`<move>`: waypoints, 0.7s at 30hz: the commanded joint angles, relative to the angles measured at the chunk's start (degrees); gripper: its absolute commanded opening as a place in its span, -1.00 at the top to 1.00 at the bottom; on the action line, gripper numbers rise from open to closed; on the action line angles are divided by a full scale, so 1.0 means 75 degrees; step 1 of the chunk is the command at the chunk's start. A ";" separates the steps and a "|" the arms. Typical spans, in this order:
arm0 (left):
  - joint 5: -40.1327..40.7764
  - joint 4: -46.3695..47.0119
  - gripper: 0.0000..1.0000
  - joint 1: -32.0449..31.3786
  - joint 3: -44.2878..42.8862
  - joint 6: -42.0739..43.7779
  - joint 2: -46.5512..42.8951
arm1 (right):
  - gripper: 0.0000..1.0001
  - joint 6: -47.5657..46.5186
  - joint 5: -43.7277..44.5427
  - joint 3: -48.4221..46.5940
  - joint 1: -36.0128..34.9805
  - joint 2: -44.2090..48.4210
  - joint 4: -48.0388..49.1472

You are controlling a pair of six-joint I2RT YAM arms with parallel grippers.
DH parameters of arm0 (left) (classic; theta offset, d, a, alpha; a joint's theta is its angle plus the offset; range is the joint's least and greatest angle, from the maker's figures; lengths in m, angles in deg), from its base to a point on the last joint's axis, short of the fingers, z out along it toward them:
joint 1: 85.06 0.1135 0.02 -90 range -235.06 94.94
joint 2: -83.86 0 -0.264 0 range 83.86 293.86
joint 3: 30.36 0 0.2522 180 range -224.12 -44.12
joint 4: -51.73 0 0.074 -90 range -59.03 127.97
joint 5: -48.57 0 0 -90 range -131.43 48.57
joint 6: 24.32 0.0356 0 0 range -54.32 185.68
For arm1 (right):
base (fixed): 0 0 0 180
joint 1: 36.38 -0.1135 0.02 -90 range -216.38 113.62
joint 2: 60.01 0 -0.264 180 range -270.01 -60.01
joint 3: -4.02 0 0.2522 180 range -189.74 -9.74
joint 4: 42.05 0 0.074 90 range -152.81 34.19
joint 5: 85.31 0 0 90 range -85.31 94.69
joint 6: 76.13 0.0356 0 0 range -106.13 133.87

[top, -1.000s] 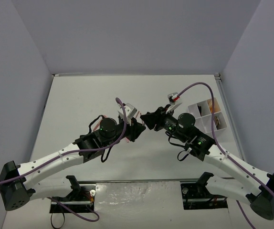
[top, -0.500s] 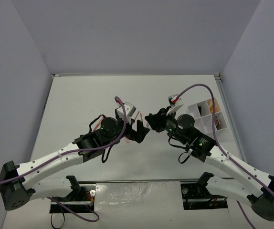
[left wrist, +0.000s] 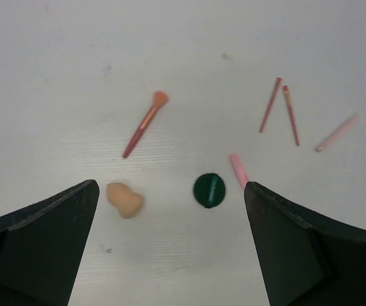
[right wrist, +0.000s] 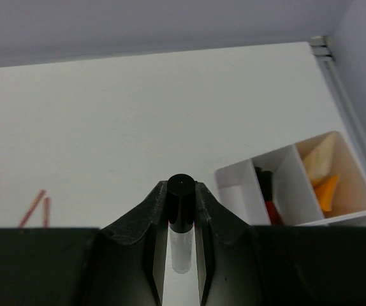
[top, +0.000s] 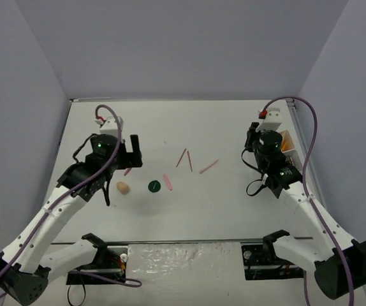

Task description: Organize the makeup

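One black-capped tube [right wrist: 180, 205] in the right gripper [right wrist: 181, 191].

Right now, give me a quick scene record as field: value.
left gripper: open, empty, above the loose items
right gripper: shut on black-capped tube
loose on table: sponge, green disc, brush, pink stick, two red pencils, pale stick
tray: right edge, partly filled

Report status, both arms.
Left gripper: jaws open, hovering by beige egg-shaped sponge, dark-green disc. Right gripper: jaws shut on black-capped clear stick, near white compartment tray. Nothing blocking.
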 commanded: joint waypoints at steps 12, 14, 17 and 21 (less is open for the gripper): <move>-0.0983 -0.0590 -0.94 0.2685 0.1340 0.1114 -0.1419 | 1.00 -0.0823 0.0202 0.0202 0.2580 -0.1961 0.2608; -0.0907 -0.0609 -0.94 0.2753 0.1347 0.1152 -0.1458 | 1.00 -0.0883 0.0221 0.0299 0.2632 -0.2083 0.2810; -0.0836 -0.0598 -0.94 0.2852 0.1382 0.1160 -0.1678 | 1.00 -0.1047 0.0388 0.0472 0.2683 -0.2297 0.3084; -0.0742 -0.0574 -0.94 0.2964 0.1465 0.1152 -0.1943 | 1.00 -0.1393 0.0402 0.0601 0.2726 -0.2676 0.3464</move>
